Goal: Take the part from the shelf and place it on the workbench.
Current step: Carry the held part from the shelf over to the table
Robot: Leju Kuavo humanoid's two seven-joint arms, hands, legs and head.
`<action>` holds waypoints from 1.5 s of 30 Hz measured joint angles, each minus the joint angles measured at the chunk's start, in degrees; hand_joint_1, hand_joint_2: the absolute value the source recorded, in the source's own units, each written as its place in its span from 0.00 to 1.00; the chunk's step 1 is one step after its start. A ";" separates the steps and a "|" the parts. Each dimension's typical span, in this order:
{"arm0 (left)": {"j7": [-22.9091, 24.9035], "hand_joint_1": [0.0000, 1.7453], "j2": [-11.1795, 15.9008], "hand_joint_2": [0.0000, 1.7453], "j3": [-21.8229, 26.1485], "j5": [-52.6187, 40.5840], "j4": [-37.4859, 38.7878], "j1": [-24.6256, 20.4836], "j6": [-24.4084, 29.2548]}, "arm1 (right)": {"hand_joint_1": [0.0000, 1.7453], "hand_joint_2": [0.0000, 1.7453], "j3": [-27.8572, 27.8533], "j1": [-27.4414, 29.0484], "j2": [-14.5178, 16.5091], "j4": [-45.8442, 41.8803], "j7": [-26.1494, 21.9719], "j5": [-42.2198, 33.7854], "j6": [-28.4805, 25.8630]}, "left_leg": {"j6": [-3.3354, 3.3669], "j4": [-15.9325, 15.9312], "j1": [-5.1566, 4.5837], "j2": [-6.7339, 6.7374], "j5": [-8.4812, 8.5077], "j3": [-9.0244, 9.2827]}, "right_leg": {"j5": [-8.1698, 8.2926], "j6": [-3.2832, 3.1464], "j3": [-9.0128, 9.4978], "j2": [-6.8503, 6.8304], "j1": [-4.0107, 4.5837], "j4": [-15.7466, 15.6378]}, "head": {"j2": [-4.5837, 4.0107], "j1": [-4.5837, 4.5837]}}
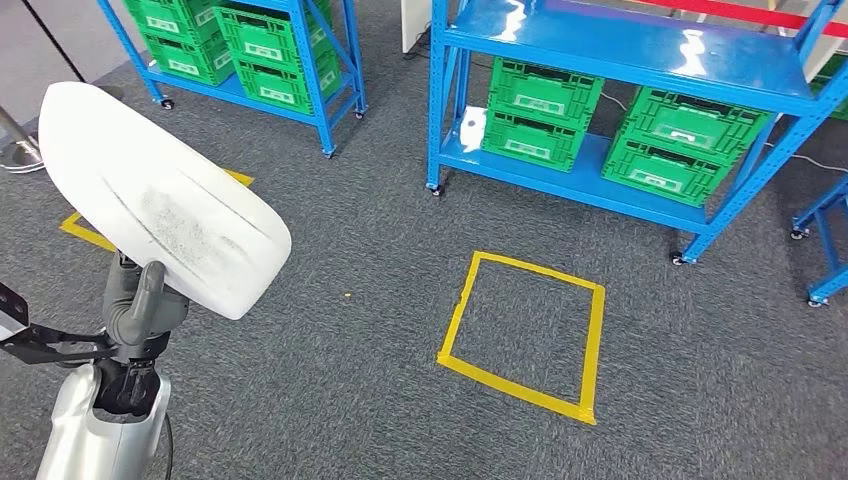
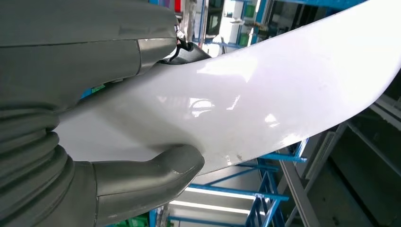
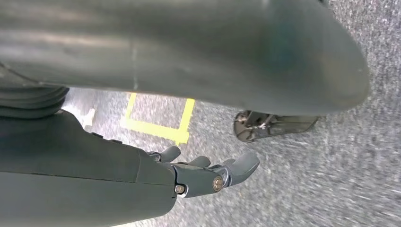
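Observation:
A large white curved panel, the part [image 1: 160,195], is raised at the left of the head view, and my left hand [image 1: 140,310] grips its lower edge from beneath. In the left wrist view the part [image 2: 265,90] spans the picture, pinched between my grey thumb and the fingers [image 2: 184,49] behind it. My right hand [image 3: 208,172] hangs over the grey carpet with its fingers loosely apart and nothing in them.
Two blue shelf racks [image 1: 620,60] stand ahead on the carpet, holding green crates [image 1: 540,110] on their lower levels. A yellow tape square [image 1: 525,335] marks the floor in front of the right rack. Another taped mark [image 1: 85,230] lies behind the part.

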 joint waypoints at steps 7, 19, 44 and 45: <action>0.21 1.00 -0.78 1.00 0.47 -2.17 -2.88 2.52 0.62 | 0.00 0.00 1.04 -0.05 -1.26 -0.01 -0.38 1.74 0.38 | -2.32 1.21 -0.18 -1.26 -0.05 -1.96 | 2.94 -1.88 3.23 -0.48 -0.10 -7.89 | 0.00 -0.22; -1.60 1.00 -2.50 1.00 0.62 -3.16 -4.57 5.62 0.62 | 0.00 0.00 1.92 0.65 -3.78 -0.01 0.39 2.15 0.78 | -2.68 0.69 0.41 8.25 -1.53 0.76 | 2.30 -0.13 3.48 -8.85 -0.12 -7.34 | 0.00 -0.60; -0.54 1.00 -1.35 1.00 0.79 -0.24 -4.01 6.95 1.81 | 0.00 0.00 -0.63 1.24 -1.63 -0.04 -3.68 -1.52 3.46 | -3.92 14.71 0.46 4.13 -6.47 -7.46 | 3.49 -2.54 2.91 -5.29 -0.02 -8.39 | 0.00 -0.50; 0.12 1.00 -0.92 1.00 0.82 0.30 -4.17 6.95 1.96 | 0.00 0.00 -0.66 1.18 -1.12 -0.04 -3.64 -1.40 3.41 | -4.09 11.85 0.63 4.57 -5.02 -5.63 | 3.35 -2.37 2.88 -6.04 -0.10 -8.21 | 0.00 -0.50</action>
